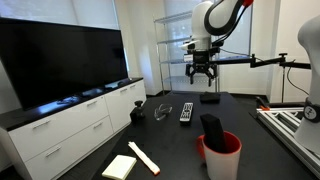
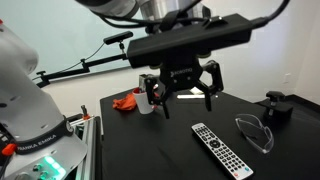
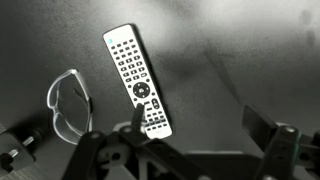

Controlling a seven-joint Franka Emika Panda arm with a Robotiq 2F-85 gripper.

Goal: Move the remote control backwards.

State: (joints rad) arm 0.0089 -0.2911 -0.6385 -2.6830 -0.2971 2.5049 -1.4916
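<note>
Approach stage, remote control (image 2: 222,150) apparently untouched.
Remote lies flat on the black table (image 2: 150,150), just beside the clear safety glasses (image 2: 255,132); the gripper (image 2: 182,88) hangs above, jaws spread wide and empty, so descent, grasp and backward shift all remain.

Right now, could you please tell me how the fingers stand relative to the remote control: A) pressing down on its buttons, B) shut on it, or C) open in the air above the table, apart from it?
C: in both exterior views the gripper hangs clear of the table with its fingers spread and empty, while the remote control lies flat below.
</note>
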